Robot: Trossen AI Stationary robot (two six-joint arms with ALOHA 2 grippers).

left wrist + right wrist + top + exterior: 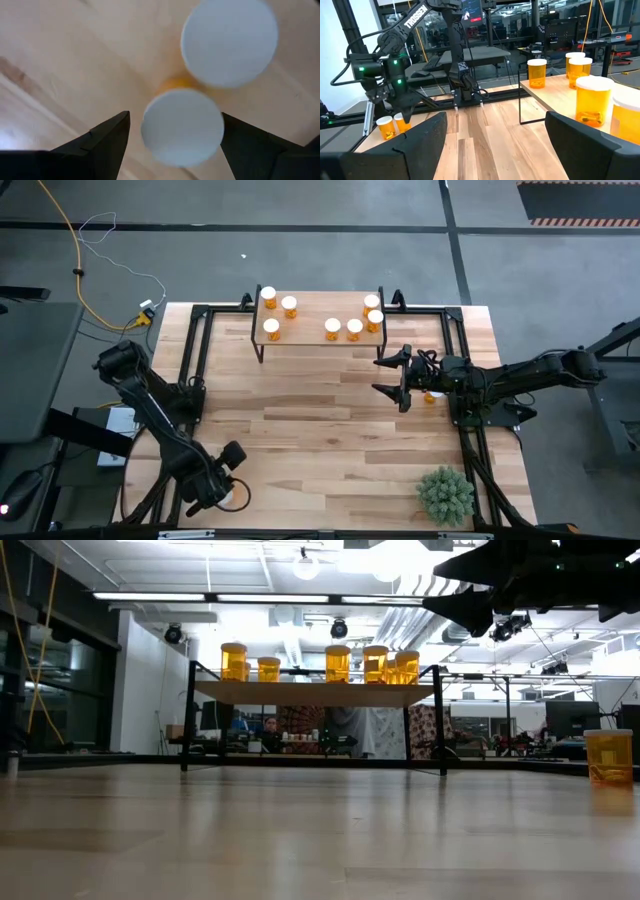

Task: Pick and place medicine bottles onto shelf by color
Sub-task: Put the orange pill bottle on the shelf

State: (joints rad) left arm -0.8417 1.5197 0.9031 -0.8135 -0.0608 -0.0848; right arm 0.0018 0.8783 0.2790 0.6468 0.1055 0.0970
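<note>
Two amber medicine bottles with white caps stand side by side near the table's near left corner (pixel 385 127). My left gripper (pixel 175 125) points down over them, open. Its fingers stand on either side of one bottle's cap (pixel 182 127), and the other bottle's cap (pixel 229 42) lies just beyond. Several bottles (pixel 333 328) stand upright on the light-wood shelf (pixel 310 318) at the far middle. Another bottle (pixel 432 395) stands on the table under my right arm. My right gripper (pixel 383 374) hovers open and level, right of centre, pointing toward the table's left edge.
A spiky green plant (pixel 445 495) sits at the near right corner. Black frame rails (pixel 190 350) run along the table's left, far and right sides. Bare planks (pixel 310 430) stretch across the middle between the two arms. The shelf stands on thin black legs (pixel 186 720).
</note>
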